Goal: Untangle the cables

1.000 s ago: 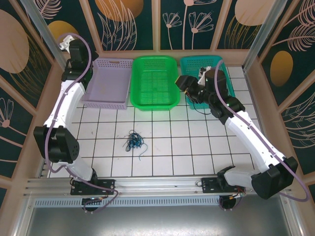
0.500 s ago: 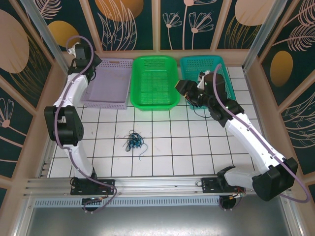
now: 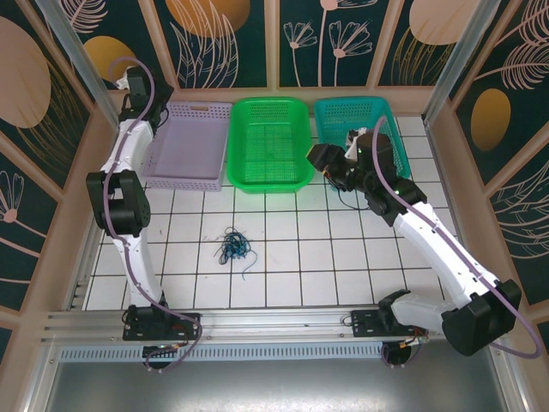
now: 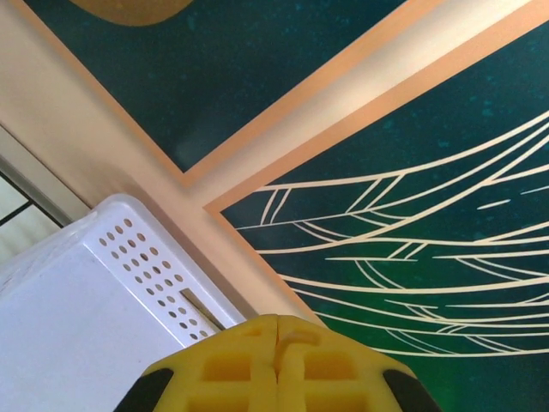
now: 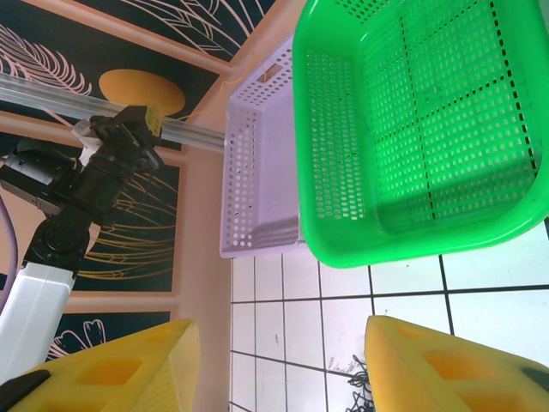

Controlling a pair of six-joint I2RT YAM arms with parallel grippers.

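The cables (image 3: 233,247) lie in a small dark blue, green and black tangle on the white tiles, left of centre. Their edge also shows at the bottom of the right wrist view as thin dark cables (image 5: 361,390). My right gripper (image 3: 319,158) hovers open by the green basket's front right corner, well away from the tangle; its yellow fingers (image 5: 111,369) stand wide apart with nothing between them. My left gripper (image 4: 279,330) is shut and empty, raised high at the back left wall (image 3: 135,79), above the lavender basket.
Three baskets line the back: lavender basket (image 3: 182,137), green basket (image 3: 268,176) and teal basket (image 3: 330,107). The green basket (image 5: 429,112) and lavender basket (image 5: 262,172) sit just ahead of the right gripper. Patterned walls close in the table on three sides.
The left arm has swung down and back, carrying its gripper right, away from the back left wall corner. The right gripper has barely moved. The tangle has not moved.
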